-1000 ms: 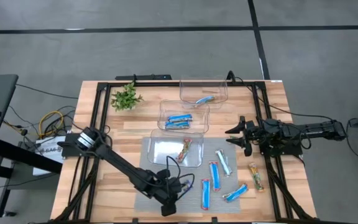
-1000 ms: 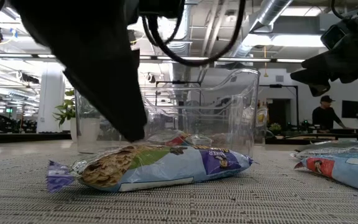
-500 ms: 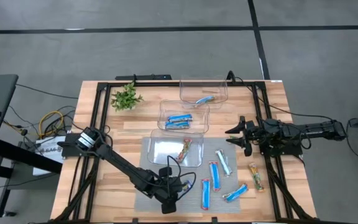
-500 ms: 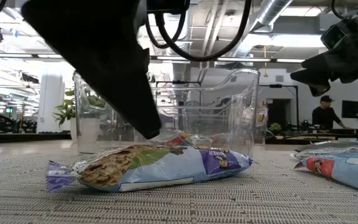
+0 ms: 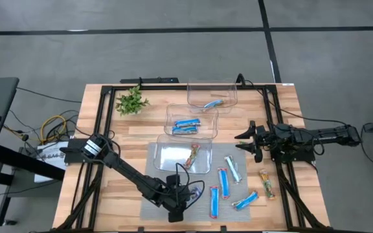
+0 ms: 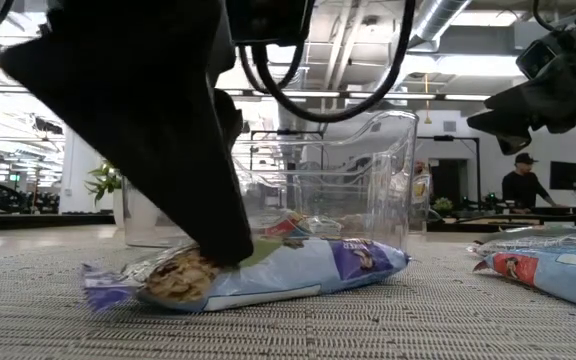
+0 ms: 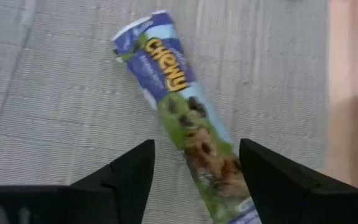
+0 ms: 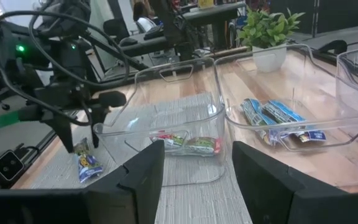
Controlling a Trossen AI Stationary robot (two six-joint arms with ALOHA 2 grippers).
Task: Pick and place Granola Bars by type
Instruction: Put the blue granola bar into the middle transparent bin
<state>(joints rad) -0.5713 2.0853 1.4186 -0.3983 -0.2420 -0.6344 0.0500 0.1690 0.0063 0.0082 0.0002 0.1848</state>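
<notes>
Left gripper (image 7: 194, 165), fingers spread, straddles the flat pale-blue and green foil-wrapped granola bar (image 7: 185, 115) lying on the grey woven mat (image 5: 154, 204) at the table's near edge, just in front of the nearest clear plastic bin (image 5: 183, 156). The bar should handle as light, thin and crinkly, with a slick wrapper and a crumbly core; grip across its narrow middle, not the crimped ends, with modest force. In the low view one dark finger (image 6: 158, 130) hides a small part of the bar, so contact is probably made but unconfirmed. Right gripper (image 5: 246, 142) waits over the right side of the table, fingers parted.
</notes>
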